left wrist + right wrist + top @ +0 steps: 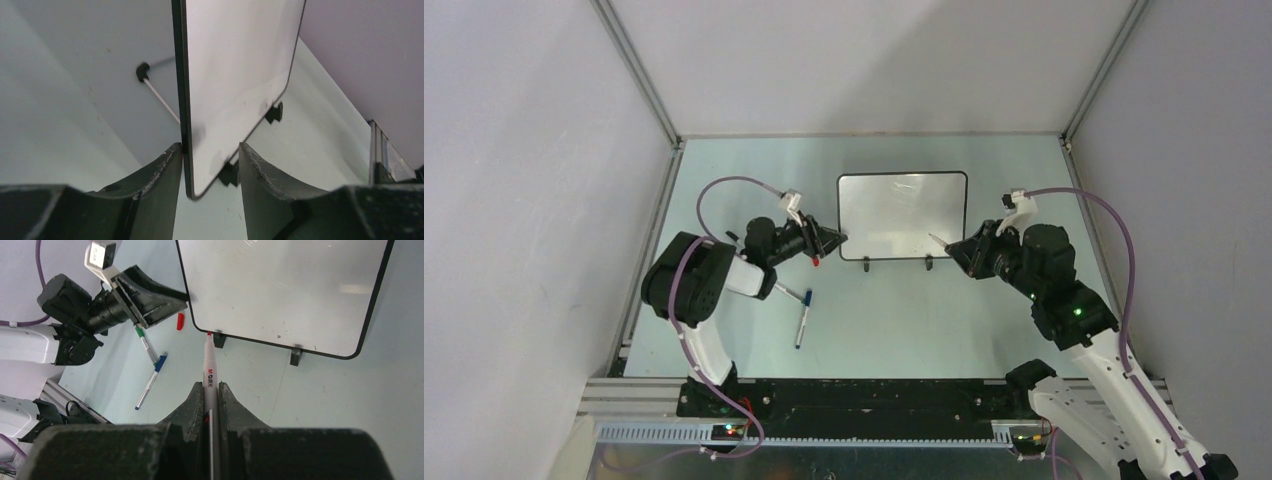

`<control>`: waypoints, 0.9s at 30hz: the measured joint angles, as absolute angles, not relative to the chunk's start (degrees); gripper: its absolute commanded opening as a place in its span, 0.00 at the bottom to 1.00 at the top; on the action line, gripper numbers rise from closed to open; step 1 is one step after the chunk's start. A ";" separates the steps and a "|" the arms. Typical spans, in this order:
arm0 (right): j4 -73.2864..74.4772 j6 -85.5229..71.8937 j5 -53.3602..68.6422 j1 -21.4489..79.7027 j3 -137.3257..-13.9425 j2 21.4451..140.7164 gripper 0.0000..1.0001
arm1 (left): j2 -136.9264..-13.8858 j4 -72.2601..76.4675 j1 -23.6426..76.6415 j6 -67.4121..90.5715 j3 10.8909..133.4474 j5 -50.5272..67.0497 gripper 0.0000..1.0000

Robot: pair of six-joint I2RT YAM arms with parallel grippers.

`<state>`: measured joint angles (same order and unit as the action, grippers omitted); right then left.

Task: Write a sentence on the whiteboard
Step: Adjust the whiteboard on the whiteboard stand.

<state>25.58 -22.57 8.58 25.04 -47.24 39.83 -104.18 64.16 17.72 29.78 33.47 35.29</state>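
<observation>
The whiteboard (902, 215) stands on its two black feet at mid table, and no sentence shows on its glossy face. My left gripper (836, 238) straddles the board's lower left corner (192, 170). Its jaws are open: the left finger (167, 165) touches the black frame and the right finger (255, 165) stands off the white face. My right gripper (212, 386) is shut on a white marker (208, 365) with a red tip. The tip points at the board's bottom edge near the right foot, just short of it.
A red cap (180, 321) lies on the table beside my left gripper. A blue-capped pen (803, 318) and a green-tipped pen (143, 340) lie front left of the board. Grey walls enclose the table on three sides.
</observation>
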 measured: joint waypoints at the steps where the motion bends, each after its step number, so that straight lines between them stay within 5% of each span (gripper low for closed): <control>1: 25.54 -22.57 8.71 24.91 -47.22 39.86 0.00 | -104.16 65.30 17.72 29.95 31.88 35.81 0.48; 16: 26.24 -28.34 12.10 24.51 -46.94 42.11 0.00 | -104.14 74.26 17.76 32.64 27.51 36.60 0.54; 27: 33.36 -40.75 9.02 24.51 -46.94 38.28 0.00 | -108.53 72.66 17.76 36.32 35.38 34.72 0.54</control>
<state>33.36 -40.75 9.02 24.51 -46.94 38.28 -108.53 72.66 17.76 36.32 35.38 34.72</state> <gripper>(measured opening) 0.122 0.538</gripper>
